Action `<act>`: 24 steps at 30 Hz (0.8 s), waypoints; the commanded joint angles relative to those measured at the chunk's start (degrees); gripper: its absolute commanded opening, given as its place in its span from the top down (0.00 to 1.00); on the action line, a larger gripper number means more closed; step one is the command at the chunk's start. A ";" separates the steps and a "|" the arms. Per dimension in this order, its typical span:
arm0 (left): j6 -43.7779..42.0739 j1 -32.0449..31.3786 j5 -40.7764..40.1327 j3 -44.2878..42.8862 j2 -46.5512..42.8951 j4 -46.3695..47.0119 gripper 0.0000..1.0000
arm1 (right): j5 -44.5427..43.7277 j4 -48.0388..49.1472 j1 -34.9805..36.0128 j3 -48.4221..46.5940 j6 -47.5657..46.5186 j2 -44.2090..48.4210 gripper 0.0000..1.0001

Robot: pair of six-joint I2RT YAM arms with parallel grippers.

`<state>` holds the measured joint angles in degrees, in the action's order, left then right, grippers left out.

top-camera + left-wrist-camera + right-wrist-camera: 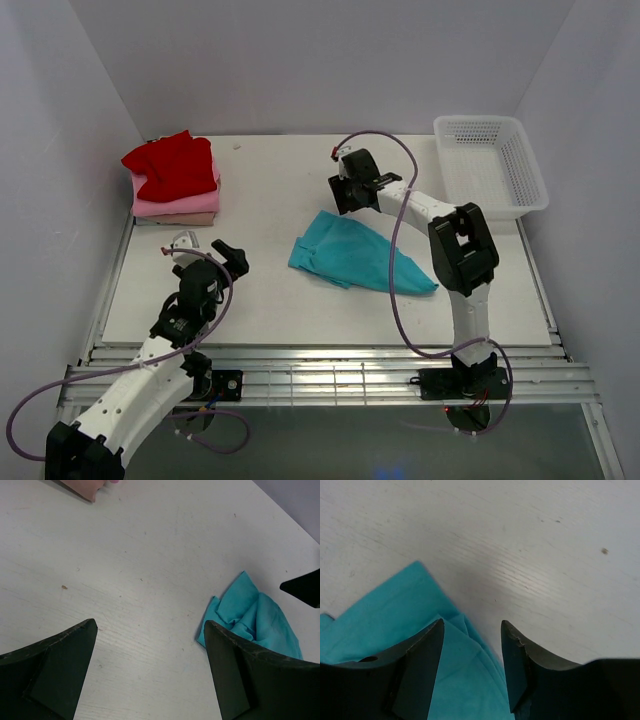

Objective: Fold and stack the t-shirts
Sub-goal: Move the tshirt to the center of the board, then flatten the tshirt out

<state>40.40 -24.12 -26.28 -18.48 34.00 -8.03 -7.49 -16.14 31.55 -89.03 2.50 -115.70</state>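
Nearest the arm bases, the left gripper (228,258) hangs over the white wooden tabletop (270,180), off to the left of the crumpled teal short-sleeved cloth t-shirt (355,255). Its jaws are spread wide with nothing in them (the left wrist view just shows bare table between the two black fingers (60,665), with the teal shirt (250,610) peeking in on the right).

The teal shirt itself lies loose and rumpled around the middle of the table, not folded neatly and not on any pile.

Right at the shirt's far edge sits the right gripper (345,190), pointing down. Its jaws are apart too and aren't clamped on anything; in its wrist view the teal cloth (385,610) lies under and beside the fingers (420,670).

Well beyond the teal shirt to the far left there's a stack: a red cloth shirt (172,165) on top, a pink one (180,205) under it, and a beige one (175,218) at the bottom. Far right of the teal shirt is a white plastic mesh basket (525,175).
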 commanded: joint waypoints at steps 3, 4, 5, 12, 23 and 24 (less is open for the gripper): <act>-1.47 0.30 0.80 0.99 1.16 3.28 0.02 | 6.86 0.67 -0.44 -8.95 -1.62 -7.51 0.46; -1.64 0.30 0.62 0.99 1.42 3.46 0.02 | 6.87 0.67 -0.44 -8.88 -1.36 -8.13 0.46; -1.73 0.30 0.53 1.08 1.68 3.98 0.02 | 7.48 1.02 -0.52 -8.61 -1.36 -8.23 0.46; -0.85 0.30 1.41 1.08 5.64 6.80 0.02 | 9.77 1.29 -0.52 -4.92 -0.83 -6.30 0.47; -0.15 0.30 1.50 1.34 4.50 5.40 0.02 | 11.00 0.41 -0.44 -1.93 -0.57 -4.97 0.74; -0.24 0.30 1.50 1.34 4.24 5.40 0.02 | 10.13 0.50 -0.52 -1.93 -0.57 -4.89 0.80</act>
<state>40.07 -24.12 -24.62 -17.39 39.90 -2.57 2.61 -16.32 31.44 -91.70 2.20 -123.68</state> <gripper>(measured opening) 0.979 0.224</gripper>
